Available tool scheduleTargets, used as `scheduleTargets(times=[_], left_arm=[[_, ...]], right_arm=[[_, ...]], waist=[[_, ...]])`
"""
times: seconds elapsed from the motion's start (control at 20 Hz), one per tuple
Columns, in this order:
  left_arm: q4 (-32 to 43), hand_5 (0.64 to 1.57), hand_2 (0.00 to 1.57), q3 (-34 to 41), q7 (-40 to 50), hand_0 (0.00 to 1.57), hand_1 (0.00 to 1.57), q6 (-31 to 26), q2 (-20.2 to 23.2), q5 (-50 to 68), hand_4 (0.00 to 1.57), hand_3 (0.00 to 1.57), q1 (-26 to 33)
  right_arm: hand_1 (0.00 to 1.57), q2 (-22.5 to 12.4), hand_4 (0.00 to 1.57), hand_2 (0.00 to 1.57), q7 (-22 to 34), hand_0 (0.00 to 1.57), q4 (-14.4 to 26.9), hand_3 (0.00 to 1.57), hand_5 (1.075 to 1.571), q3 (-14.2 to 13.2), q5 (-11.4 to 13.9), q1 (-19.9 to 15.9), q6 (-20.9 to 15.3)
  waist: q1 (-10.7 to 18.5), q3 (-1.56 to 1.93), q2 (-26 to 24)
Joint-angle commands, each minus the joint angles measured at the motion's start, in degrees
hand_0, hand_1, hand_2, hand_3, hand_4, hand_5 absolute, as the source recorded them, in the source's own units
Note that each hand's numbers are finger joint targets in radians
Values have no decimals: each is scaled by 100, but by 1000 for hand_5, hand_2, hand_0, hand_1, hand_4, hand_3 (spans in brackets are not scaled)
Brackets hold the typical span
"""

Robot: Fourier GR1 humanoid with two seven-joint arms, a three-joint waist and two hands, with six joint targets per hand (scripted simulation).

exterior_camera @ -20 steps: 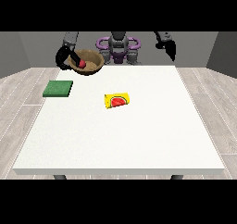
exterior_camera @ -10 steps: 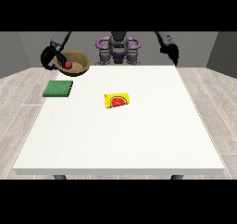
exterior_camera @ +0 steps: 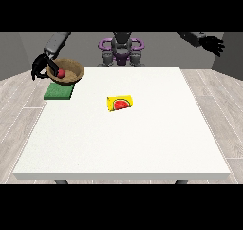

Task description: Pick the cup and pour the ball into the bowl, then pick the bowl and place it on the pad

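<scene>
the dark fingers of the hand at the view's left (exterior_camera: 42,66) are seen curled round the near-left rim of the wooden bowl (exterior_camera: 69,71), so the bowl is taken to be clamped at its edge. it is carried above the green pad (exterior_camera: 59,91), which lies at the table's far-left corner; whether its base is touching the pad cannot be told. the bowl is held with its mouth upward and tipped slightly toward the camera, and the red ball (exterior_camera: 61,73) is kept inside it, so the pouring step is judged done and the placing step is judged to be in hand. the rim hold is presumably chosen so that the bowl can be set down flat. near the middle of the white table (exterior_camera: 142,143) the yellow cup with a watermelon print (exterior_camera: 120,103) is left on its side, its long axis running left to right. the hand at the view's right (exterior_camera: 213,44) is held high and well apart, with fingers spread and nothing in them.
</scene>
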Motion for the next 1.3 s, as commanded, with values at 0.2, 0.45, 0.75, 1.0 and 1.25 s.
scheduleTargets(times=[0.2, 0.45, 0.75, 1.0, 1.25], left_arm=[[469, 1557, 0, 553, -203, 0, 0, -702, 859, 496, 1193, 0, -325], [264, 1558, 0, 522, -278, 0, 0, -722, 789, 493, 1188, 0, -88], [414, 1551, 0, 564, -383, 0, 0, -700, 895, 436, 1180, 0, 7], [-511, 1569, 0, -246, 419, 0, 0, -189, 67, 206, 1007, 0, -95], [-231, 1559, 0, -667, 850, 0, 0, 150, -460, -77, 902, 0, 132]], right_arm=[[1571, -186, 747, 1571, -515, 1571, 393, 0, 1566, -442, -225, -449, -185], [1218, -553, 0, 1411, -561, 1218, 906, 1299, 1553, -650, -144, -145, -365], [0, -709, 0, 425, -350, 0, 1100, 649, 1460, -649, -337, -469, 224], [0, -542, 0, 0, 81, 0, 1324, 0, 1361, -336, -51, -571, 66], [0, -393, 416, 0, 749, 0, 786, 0, 1383, -50, -101, -1066, 545]], waist=[[178, 1, 672], [206, 6, 726], [157, 2, 565], [214, 13, -205], [-83, -11, -1369]])
